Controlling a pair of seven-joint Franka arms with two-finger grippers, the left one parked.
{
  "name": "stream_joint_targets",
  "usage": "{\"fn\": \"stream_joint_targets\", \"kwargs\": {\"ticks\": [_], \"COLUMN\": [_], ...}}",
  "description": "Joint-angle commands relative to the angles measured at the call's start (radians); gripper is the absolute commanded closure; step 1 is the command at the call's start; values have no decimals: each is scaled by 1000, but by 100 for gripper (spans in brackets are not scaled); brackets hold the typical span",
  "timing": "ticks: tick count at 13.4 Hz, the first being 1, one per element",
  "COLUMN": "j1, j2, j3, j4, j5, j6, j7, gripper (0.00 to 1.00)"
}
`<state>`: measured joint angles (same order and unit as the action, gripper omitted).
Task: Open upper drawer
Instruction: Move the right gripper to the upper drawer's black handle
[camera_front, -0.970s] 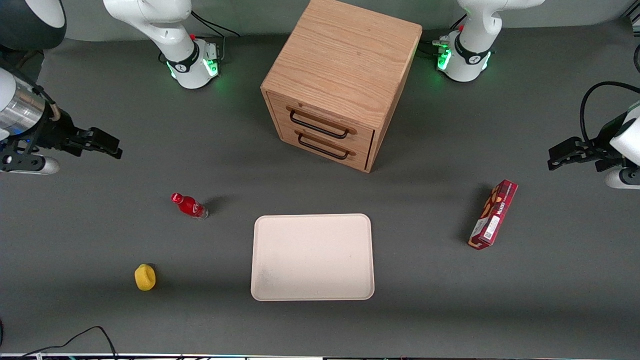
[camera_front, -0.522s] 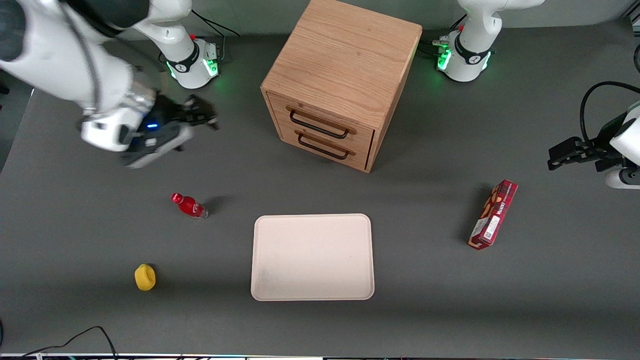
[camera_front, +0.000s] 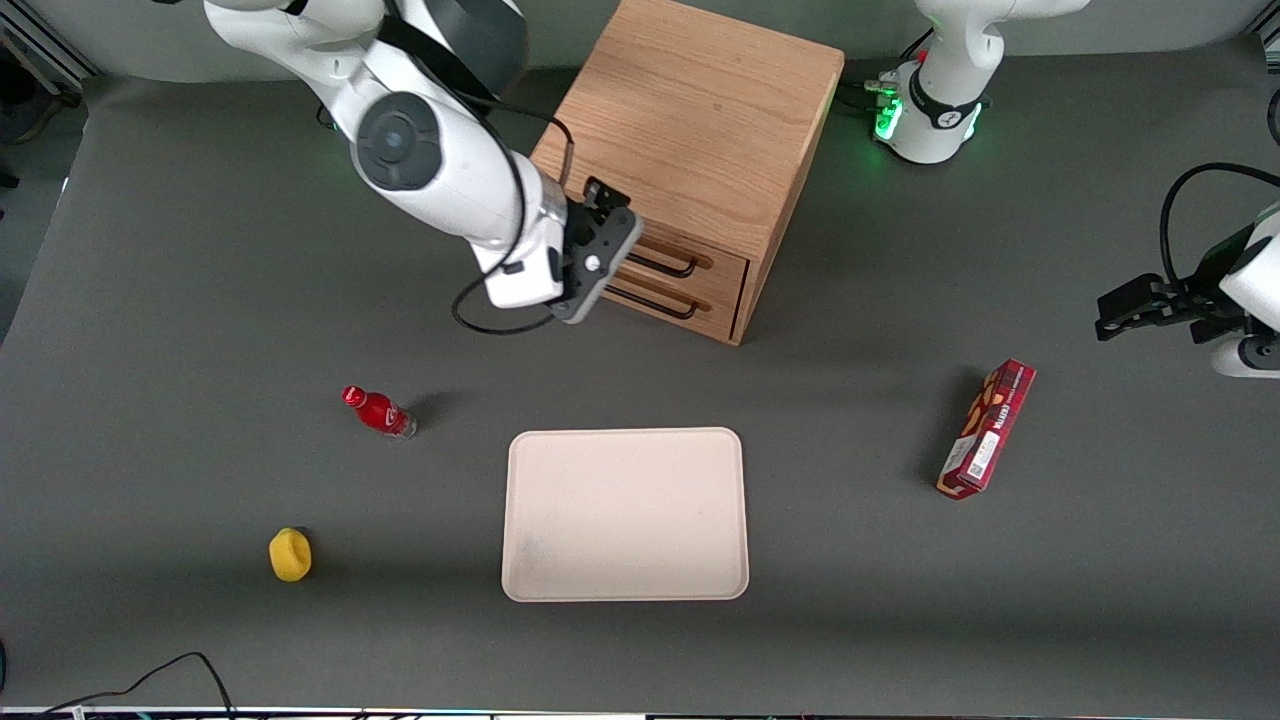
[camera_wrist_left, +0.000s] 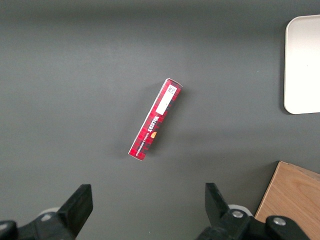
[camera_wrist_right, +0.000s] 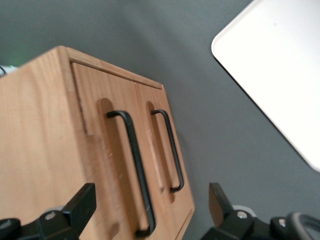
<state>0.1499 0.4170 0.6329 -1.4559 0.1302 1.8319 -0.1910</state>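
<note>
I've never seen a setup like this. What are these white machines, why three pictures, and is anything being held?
The white machines are robot arms bolted to a grey table. One picture looks down from the front; the other two come from cameras on the arms' wrists. The working arm's gripper hangs just in front of a wooden cabinet, close to the upper drawer and its black handle. Its jaws are open and hold nothing; both drawers look closed. Also on the table: a white tray, a red bottle, a yellow thing, and a red box toward the parked arm's end, which that arm's camera looks down on.
</note>
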Motion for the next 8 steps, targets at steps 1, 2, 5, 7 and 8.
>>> {"fn": "stream_joint_targets", "kwargs": {"ticks": [1, 2, 5, 7, 8], "j1": [43, 48, 47, 46, 46], "j2": [57, 57, 57, 57, 55], "j3": [5, 5, 22, 24, 25], "j4": [37, 11, -63, -93, -110], "j5": [-66, -78, -92, -121, -123], "j6": [29, 35, 81, 87, 99], "j7": [-71, -73, -76, -77, -77], "gripper": [0, 0, 0, 0, 0]}}
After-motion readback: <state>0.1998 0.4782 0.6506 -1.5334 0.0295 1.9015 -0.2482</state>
